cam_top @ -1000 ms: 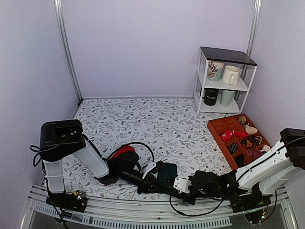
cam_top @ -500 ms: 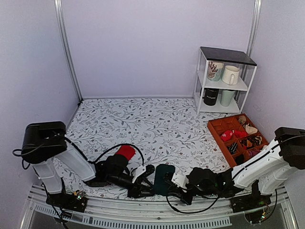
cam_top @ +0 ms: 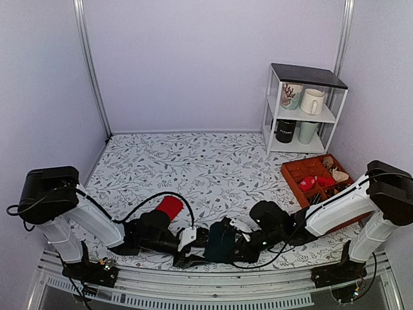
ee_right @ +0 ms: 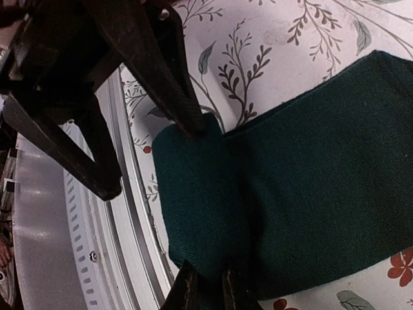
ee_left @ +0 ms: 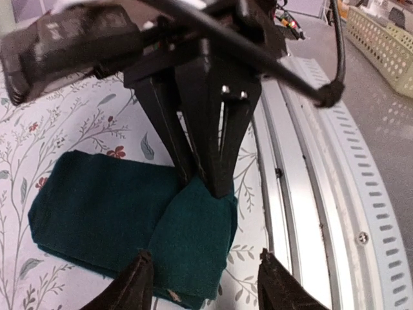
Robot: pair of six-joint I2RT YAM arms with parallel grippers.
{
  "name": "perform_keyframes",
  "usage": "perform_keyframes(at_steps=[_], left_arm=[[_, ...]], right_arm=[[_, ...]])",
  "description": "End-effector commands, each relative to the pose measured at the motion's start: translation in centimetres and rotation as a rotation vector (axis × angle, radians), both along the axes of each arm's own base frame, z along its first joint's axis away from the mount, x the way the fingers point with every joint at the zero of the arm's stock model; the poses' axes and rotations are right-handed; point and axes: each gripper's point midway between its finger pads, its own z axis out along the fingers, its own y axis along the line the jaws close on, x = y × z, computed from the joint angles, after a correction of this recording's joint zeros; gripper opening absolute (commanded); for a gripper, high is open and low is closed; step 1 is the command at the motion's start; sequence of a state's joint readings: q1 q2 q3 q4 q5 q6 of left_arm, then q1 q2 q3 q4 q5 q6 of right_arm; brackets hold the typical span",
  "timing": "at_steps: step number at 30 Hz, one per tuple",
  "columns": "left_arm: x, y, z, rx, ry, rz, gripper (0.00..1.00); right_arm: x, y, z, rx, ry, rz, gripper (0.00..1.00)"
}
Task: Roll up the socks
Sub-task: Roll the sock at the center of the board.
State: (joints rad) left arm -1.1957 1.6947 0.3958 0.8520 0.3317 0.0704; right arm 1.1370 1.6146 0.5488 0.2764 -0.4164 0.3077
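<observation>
The dark teal-green sock (cam_top: 221,236) lies flat near the table's front edge, with its near end folded over. My right gripper (cam_top: 227,248) is shut on that folded end; in the right wrist view (ee_right: 208,276) its two fingers pinch the sock (ee_right: 322,181) tightly. My left gripper (cam_top: 192,252) is open. In the left wrist view (ee_left: 203,258) its fingertips stand on either side of the folded end of the sock (ee_left: 97,200), low over it. The bright red sock (cam_top: 170,206) lies flat beside the left wrist, under a cable loop.
A metal rail (cam_top: 193,292) runs along the table's front edge, right beside the sock (ee_left: 310,181). An orange compartment tray (cam_top: 292,173) with rolled socks stands at the right. A white shelf (cam_top: 276,90) with mugs stands at the back right.
The left arm has stretched out flat, uncovering the red sock. The right arm has swung its wrist in over the table, and the teal sock's near end is folded over.
</observation>
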Motion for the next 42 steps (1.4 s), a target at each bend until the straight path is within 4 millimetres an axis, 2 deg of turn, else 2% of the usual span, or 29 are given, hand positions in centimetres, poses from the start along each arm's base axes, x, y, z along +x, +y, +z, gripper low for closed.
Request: perform_keyframes(at_steps=[1,8,11,14,20,22,23,24,27,30,33,38,42], left_arm=[[-1.0,-0.8,-0.4,-0.008,-0.026,-0.052,0.55],[-0.9,-0.9,-1.3,0.013,-0.028,-0.038,0.54],[-0.7,-1.3,-1.8,0.027,-0.02,-0.036,0.5],[-0.8,-1.4,-2.9,0.06,-0.001,-0.04,0.39],[-1.2,-0.7,-5.1,0.126,0.042,-0.024,0.24],[-1.6,-0.5,-5.7,0.146,0.063,-0.024,0.05],[-1.6,-0.4,-6.0,0.158,0.075,-0.014,0.0],[-1.6,-0.3,-6.3,0.172,0.089,0.0,0.0],[-1.3,0.1,-7.1,0.232,0.171,0.064,0.0],[-1.5,0.9,-8.5,0.349,0.289,0.121,0.0],[-2.2,1.6,-9.4,0.432,0.415,0.144,0.0],[-2.9,2.9,-10.2,0.481,0.605,0.172,0.0],[-2.7,3.8,-11.0,0.505,0.663,0.207,0.0]], right_arm=[[-2.4,-3.7,-4.1,-0.222,0.208,0.007,0.12],[-2.5,-3.3,-4.4,-0.239,0.244,0.021,0.12],[-2.6,-3.1,-4.4,-0.24,0.253,0.026,0.12],[-2.6,-3.0,-4.1,-0.233,0.263,0.028,0.12],[-2.6,-2.8,-3.8,-0.22,0.274,0.032,0.12],[-2.4,-2.7,-3.5,-0.215,0.268,0.027,0.13],[-2.1,-2.6,-3.3,-0.21,0.258,0.019,0.15],[-1.8,-2.5,-3.1,-0.205,0.243,0.01,0.19],[0.0,-2.3,-1.6,-0.178,0.135,-0.036,0.27],[2.3,-2.1,1.8,-0.061,-0.042,-0.1,0.34],[2.9,-2.3,4.9,0.078,-0.224,-0.116,0.39],[0.7,-2.0,6.8,0.17,-0.567,0.007,0.46],[-0.7,-1.1,6.6,0.168,-0.657,0.092,0.47]])
